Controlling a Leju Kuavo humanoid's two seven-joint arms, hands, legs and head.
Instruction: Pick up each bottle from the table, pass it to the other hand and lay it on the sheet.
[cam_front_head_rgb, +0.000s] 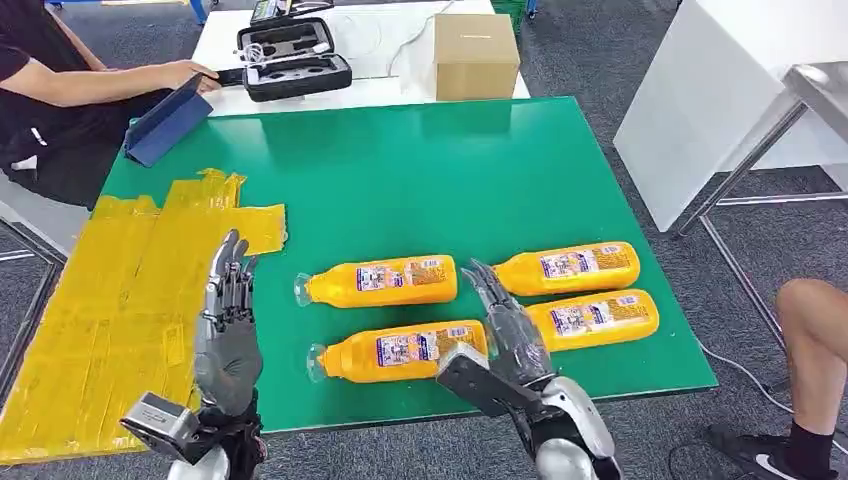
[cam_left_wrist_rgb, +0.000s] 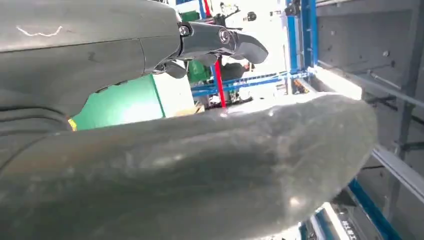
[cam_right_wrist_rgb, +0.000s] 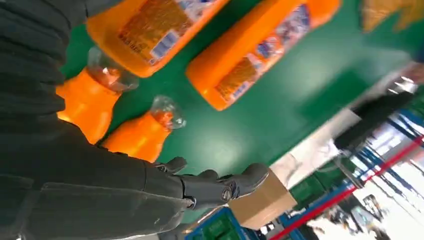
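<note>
Several orange bottles lie on their sides on the green table (cam_front_head_rgb: 420, 170): one (cam_front_head_rgb: 380, 281) at centre, one (cam_front_head_rgb: 400, 350) nearer the front edge, and two to the right (cam_front_head_rgb: 567, 266) (cam_front_head_rgb: 592, 320). My right hand (cam_front_head_rgb: 505, 325) hovers with straight, spread fingers between the front bottle's base and the right pair, holding nothing. In the right wrist view its fingers (cam_right_wrist_rgb: 220, 185) reach out over two bottle necks (cam_right_wrist_rgb: 137, 137). The yellow sheet (cam_front_head_rgb: 100, 290) covers the table's left side. My left hand (cam_front_head_rgb: 228, 320) is raised at the sheet's right edge, fingers (cam_left_wrist_rgb: 220, 40) apart and empty.
At the table's far left corner a person's hand holds a dark object just behind a blue folder (cam_front_head_rgb: 165, 125). Behind stand a white table with an open black case (cam_front_head_rgb: 290, 60) and a cardboard box (cam_front_head_rgb: 475, 55). Another white table (cam_front_head_rgb: 700, 100) and a person's leg (cam_front_head_rgb: 810, 330) are on the right.
</note>
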